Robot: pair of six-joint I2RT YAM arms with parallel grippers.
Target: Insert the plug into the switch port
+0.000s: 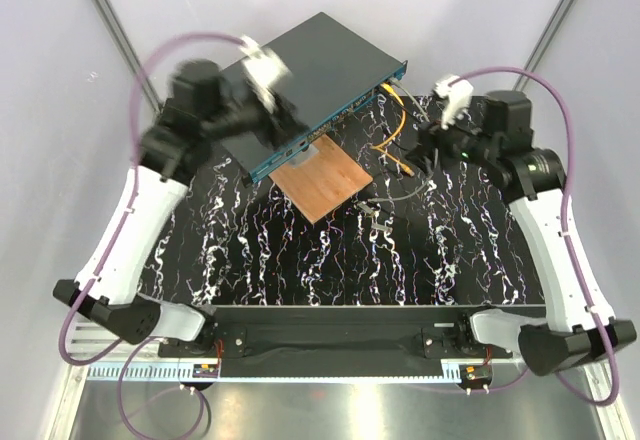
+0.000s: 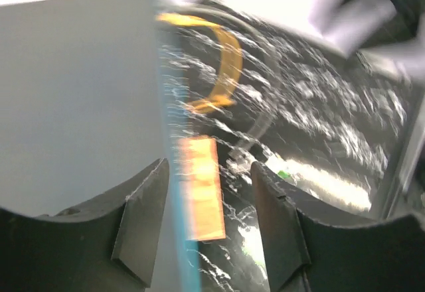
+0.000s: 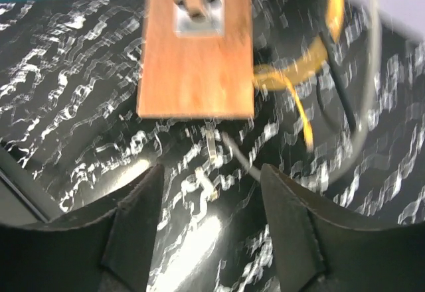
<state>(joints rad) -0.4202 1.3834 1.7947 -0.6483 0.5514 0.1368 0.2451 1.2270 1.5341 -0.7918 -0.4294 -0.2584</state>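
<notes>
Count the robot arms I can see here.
2: the left arm, bent over the grey box's left end; the right arm, right of the yellow cable. None seems hidden.

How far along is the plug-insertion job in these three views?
Done: unclear; a yellow cable meets the switch's teal front face, seating hidden. In hand: nothing, left gripper and right gripper open, empty. Left: a grey-lead plug lies loose on the table, not in any port.

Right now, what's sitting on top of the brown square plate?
A small silver square fitting sits at the plate's edge nearest the switch; it covers the plate beneath.
</notes>
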